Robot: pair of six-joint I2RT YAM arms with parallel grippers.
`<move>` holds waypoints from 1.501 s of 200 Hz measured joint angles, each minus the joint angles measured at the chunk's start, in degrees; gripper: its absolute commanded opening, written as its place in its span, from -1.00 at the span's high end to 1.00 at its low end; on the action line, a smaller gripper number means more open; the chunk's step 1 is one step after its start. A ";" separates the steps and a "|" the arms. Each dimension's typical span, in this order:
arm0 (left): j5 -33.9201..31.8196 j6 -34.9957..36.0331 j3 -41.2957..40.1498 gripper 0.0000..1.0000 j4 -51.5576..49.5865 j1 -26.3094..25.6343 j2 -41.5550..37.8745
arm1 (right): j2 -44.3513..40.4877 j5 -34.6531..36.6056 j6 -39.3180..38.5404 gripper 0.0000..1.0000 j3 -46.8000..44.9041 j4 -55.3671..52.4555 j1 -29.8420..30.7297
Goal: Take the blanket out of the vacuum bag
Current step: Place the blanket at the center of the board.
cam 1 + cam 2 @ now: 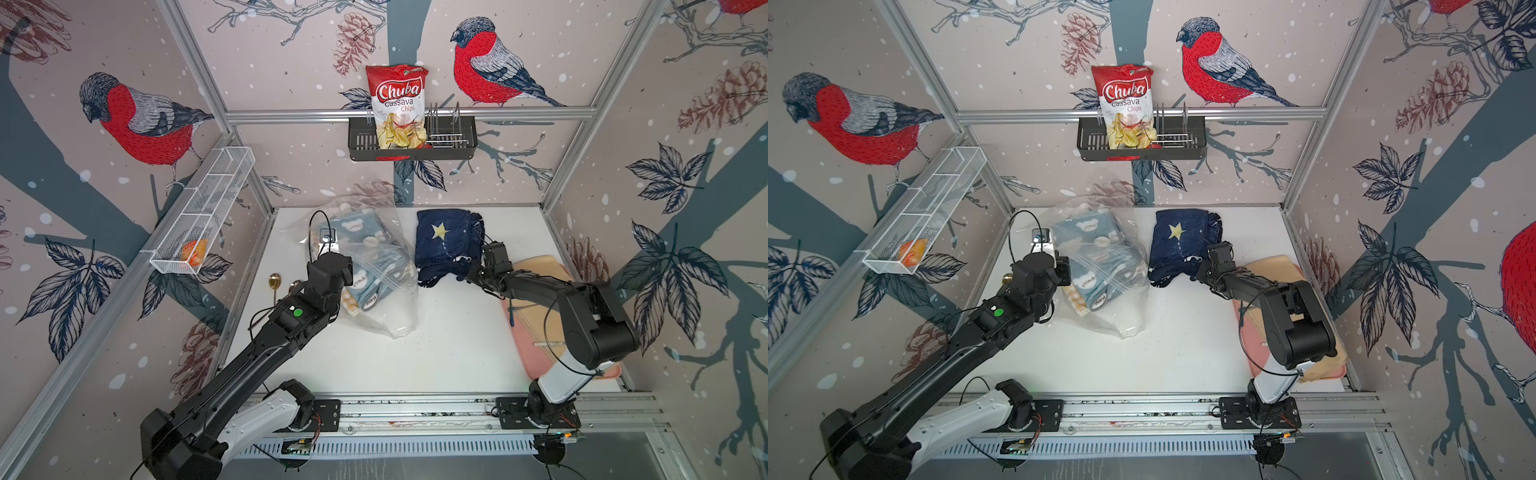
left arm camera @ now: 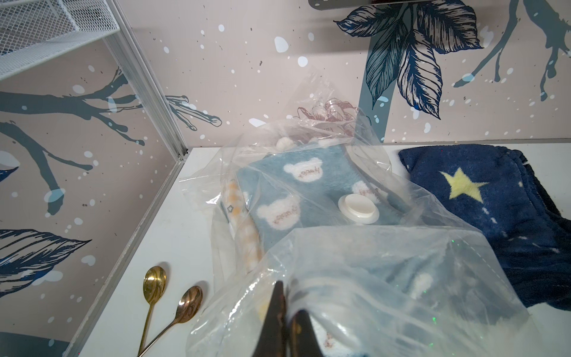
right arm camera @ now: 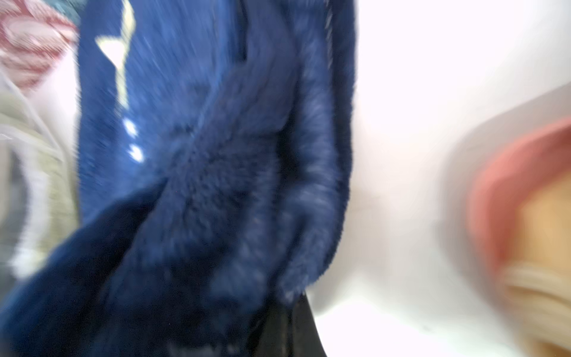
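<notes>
Vacuum bag (image 1: 376, 309) anchored on bench (image 1: 449, 353); blue blanket (image 2: 296, 191) still inside.
Left end effector (image 2: 289, 301) clenches the bag's plastic, apparently steadying it; right end effector (image 3: 290, 315) clenched at navy blanket (image 1: 440, 249) alongside, grip unconfirmed.

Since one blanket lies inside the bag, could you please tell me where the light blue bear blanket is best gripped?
Pinch the near folded corner of the light blue blanket, reaching in from the robot's side: the left pincer holds the vacuum bag sheet raised there, apparently at its mouth.
</notes>
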 measured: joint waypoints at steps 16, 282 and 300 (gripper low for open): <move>0.31 0.00 0.00 1.00 0.00 0.00 -0.17 | -2.21 0.11 -1.53 1.00 0.48 -2.43 -0.85; 0.87 0.00 -0.13 1.00 0.15 0.00 0.15 | 8.04 -0.74 -4.15 0.41 3.21 -0.20 -0.50; 0.83 0.00 -0.15 1.00 0.17 0.00 0.13 | 10.27 -0.94 -4.17 0.38 6.08 -0.15 -0.70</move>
